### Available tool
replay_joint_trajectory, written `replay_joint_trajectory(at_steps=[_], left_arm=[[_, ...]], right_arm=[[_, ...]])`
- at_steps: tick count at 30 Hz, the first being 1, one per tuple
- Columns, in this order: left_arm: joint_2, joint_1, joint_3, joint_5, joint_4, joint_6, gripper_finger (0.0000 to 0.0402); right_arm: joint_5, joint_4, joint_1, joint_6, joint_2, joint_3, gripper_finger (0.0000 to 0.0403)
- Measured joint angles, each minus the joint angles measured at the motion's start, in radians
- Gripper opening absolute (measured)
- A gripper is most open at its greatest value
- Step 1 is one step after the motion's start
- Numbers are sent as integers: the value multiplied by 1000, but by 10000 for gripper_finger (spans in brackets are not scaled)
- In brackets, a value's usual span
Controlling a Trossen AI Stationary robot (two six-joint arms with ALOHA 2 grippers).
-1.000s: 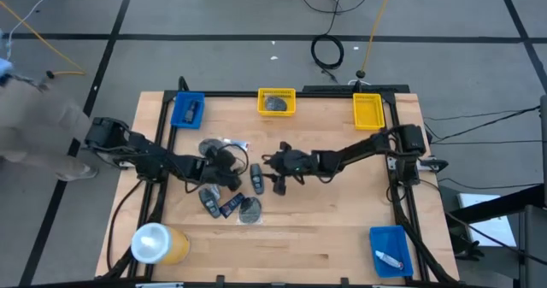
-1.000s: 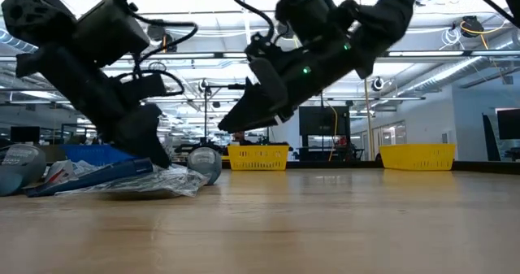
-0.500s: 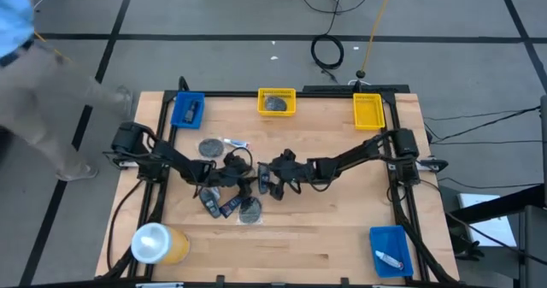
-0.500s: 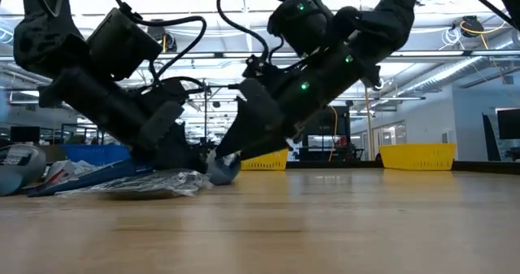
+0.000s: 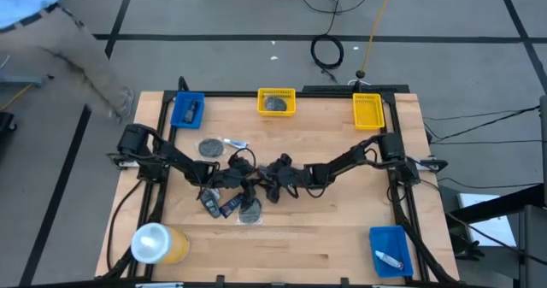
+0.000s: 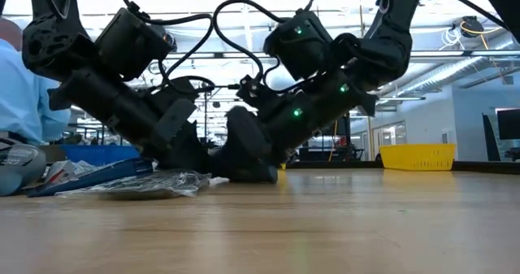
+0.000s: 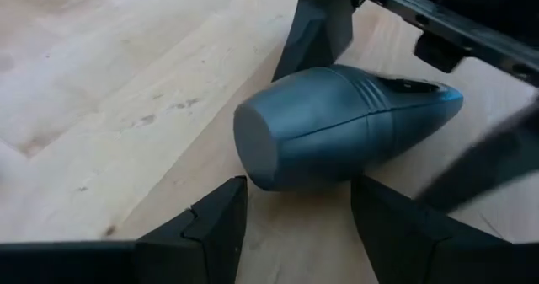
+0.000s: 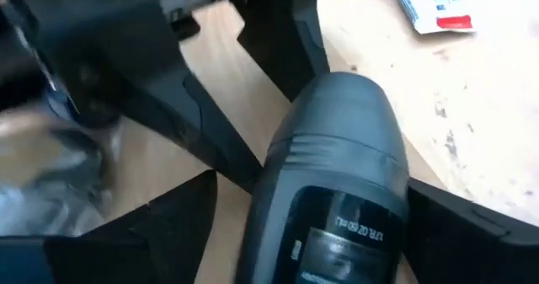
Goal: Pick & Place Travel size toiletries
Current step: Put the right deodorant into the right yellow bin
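A dark grey-blue tapered plastic bottle (image 7: pixel 337 124) with a flat pale-grey base and a glossy black label panel carrying small white print lies on the pale wooden table (image 5: pixel 342 237), whose light tan boards show faint grain and small dark flecks. A white tube with blue marks and a red band (image 8: pixel 434 4) lies on the same wood. The right black arm carries small green lights. A blue plastic bin (image 5: pixel 187 109) holds a dark piece, a yellow mesh bin (image 5: pixel 277 102) holds a grey disc, and another yellow bin (image 5: pixel 367 111) stands at the far right corner. A second blue bin (image 5: pixel 389 249) holds a white tube. The large yellow tub (image 5: pixel 158 244) has a white lid.
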Motion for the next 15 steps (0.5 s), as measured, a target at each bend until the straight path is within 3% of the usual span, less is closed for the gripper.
replay_joint_trajectory(at_steps=[5, 9, 15], left_arm=[[-107, -4, 0, 20, -160, -16, 211], [-186, -13, 0, -96, -267, -49, 211], [-153, -19, 0, -267, -228, -83, 211]], right_arm=[[3, -14, -6, -89, -47, -53, 247], [-9, -19, -28, -117, -89, -102, 193], [29, -127, -70, -160, -259, -187, 193]])
